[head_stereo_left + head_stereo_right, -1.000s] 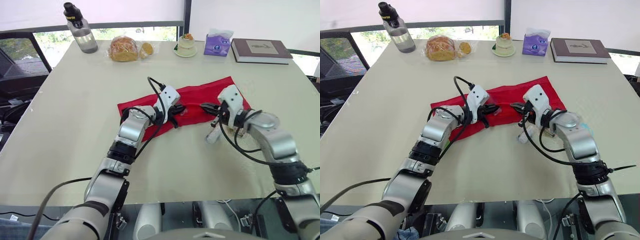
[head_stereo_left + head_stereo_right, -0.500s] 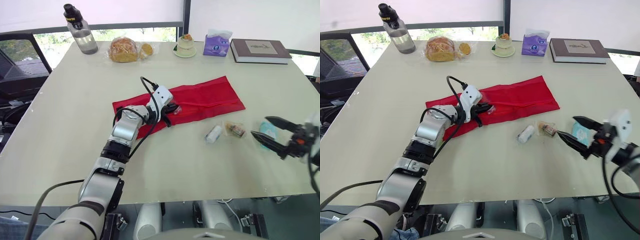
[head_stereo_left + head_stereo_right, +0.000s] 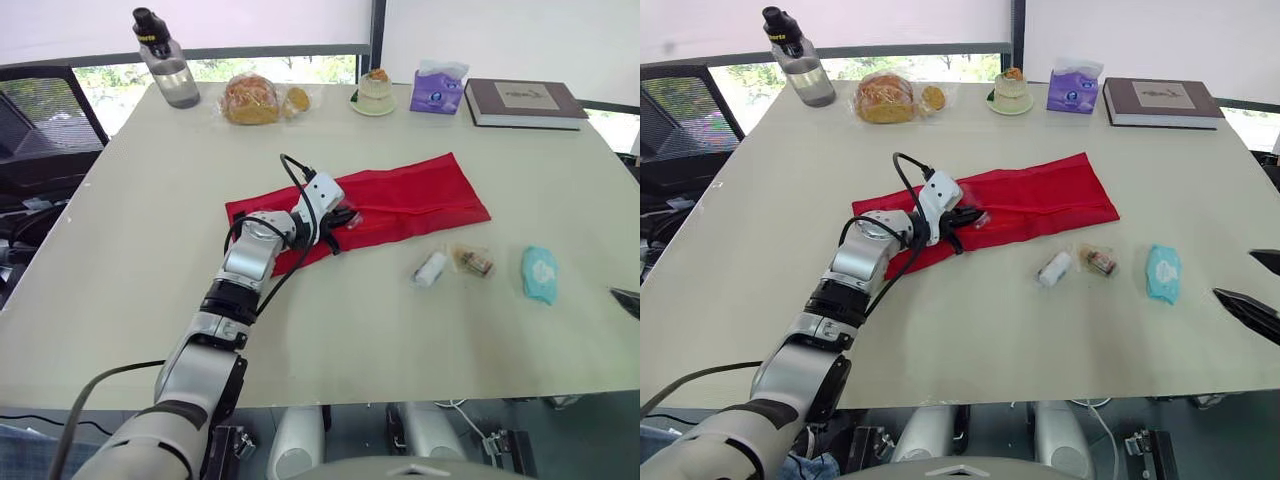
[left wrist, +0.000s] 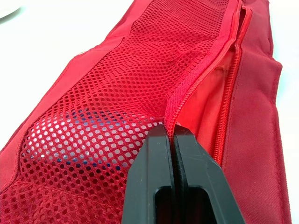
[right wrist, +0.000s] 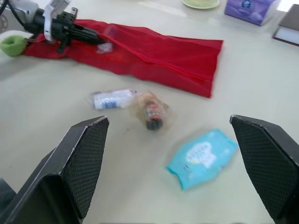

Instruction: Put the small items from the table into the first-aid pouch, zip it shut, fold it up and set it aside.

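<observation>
on the table (image 3: pixel 150 250), left gripper (image 3: pixel 343 219) pinches the red pouch (image 3: pixel 420 195); right gripper (image 3: pixel 1235 275) spread wide.

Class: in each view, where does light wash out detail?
Left eye view: the window behind the table is blown out white. Left wrist view: the table beside the red pouch glares white. Right wrist view: even light around the blue packet.

Bright, even daylight enters from the windows (image 3: pixel 300 68) at the far edge of the table (image 3: pixel 150 250), well ahead of the left gripper (image 4: pixel 171 135). The blinds (image 3: pixel 230 20) above them wash out white. Shadows are soft and faint. Just beyond the red pouch (image 4: pixel 140 79) pinched in that gripper, the table glares to white.
</observation>
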